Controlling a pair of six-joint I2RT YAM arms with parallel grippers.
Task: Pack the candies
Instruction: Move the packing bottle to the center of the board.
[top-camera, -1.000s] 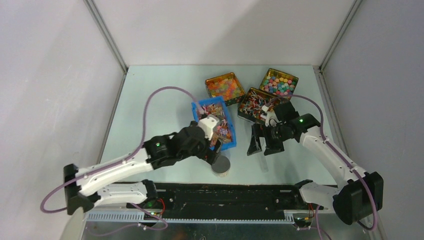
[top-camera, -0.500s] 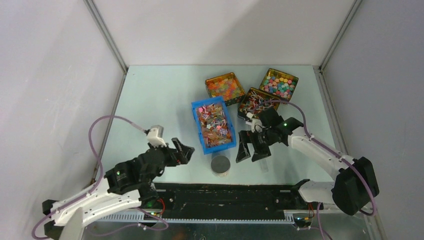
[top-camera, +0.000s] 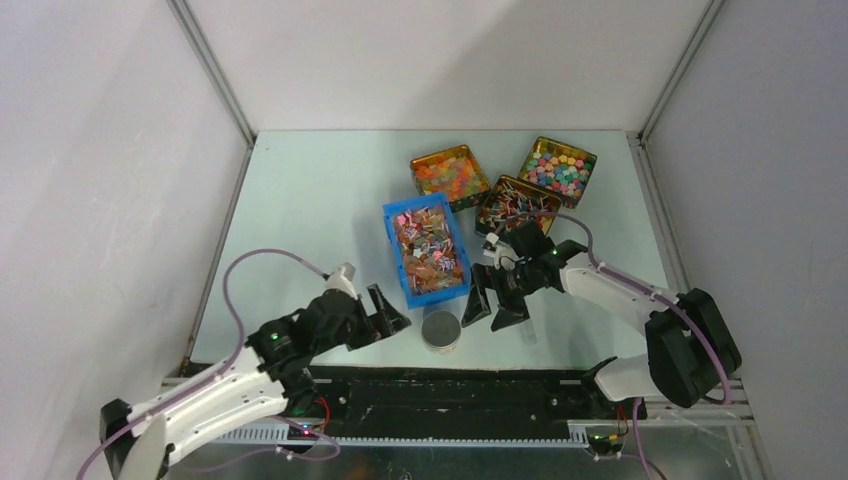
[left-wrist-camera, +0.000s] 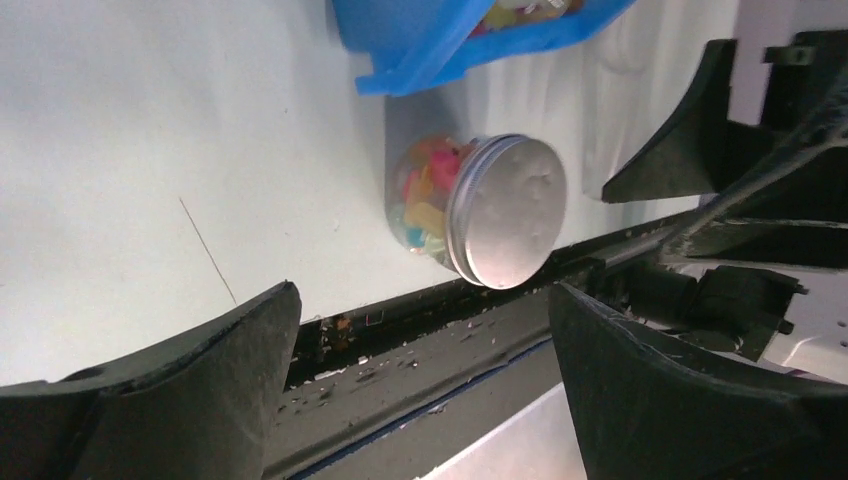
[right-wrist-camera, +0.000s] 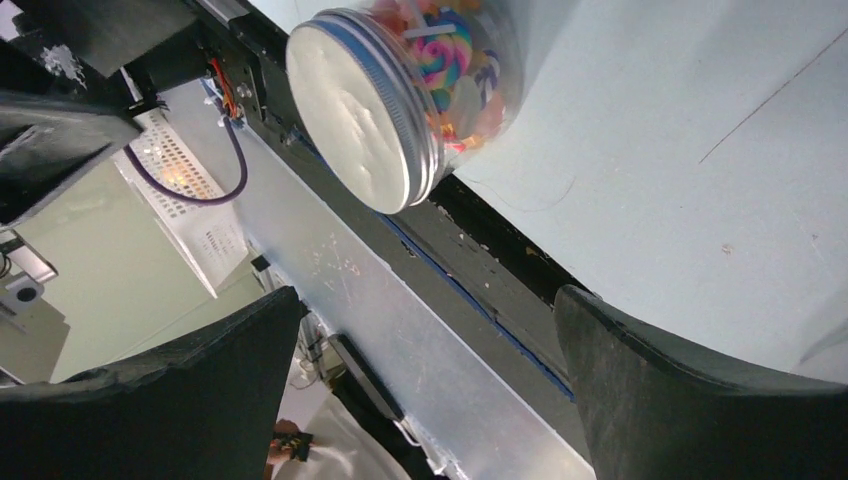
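Observation:
The candies (top-camera: 430, 250) are small wrapped sweets in pink, red, orange and brown, filling a blue bin (top-camera: 392, 216) at mid-table. A clear jar (top-camera: 441, 331) with a round silver lid stands just in front of the bin and holds colourful sweets. My left gripper (top-camera: 390, 312) is open and empty, just left of the jar. My right gripper (top-camera: 495, 305) is open and empty, just right of it. The left wrist view shows the jar lid (left-wrist-camera: 505, 225), the bin's corner (left-wrist-camera: 400, 50) and my open gripper (left-wrist-camera: 420, 295). The right wrist view shows the lid (right-wrist-camera: 360, 110) beyond my open gripper (right-wrist-camera: 428, 295).
Three gold tins stand behind the bin: orange sweets (top-camera: 449, 172), red-and-white-striped pieces (top-camera: 515, 205), pastel round sweets (top-camera: 557, 165). A small clear object (top-camera: 527, 330) lies right of the jar. The black front rail (top-camera: 440, 385) runs just in front of the jar.
My left gripper has left the blue bin, swung down-left, then come in beside the jar. My right gripper has moved left and nearer the jar. The jar has not moved.

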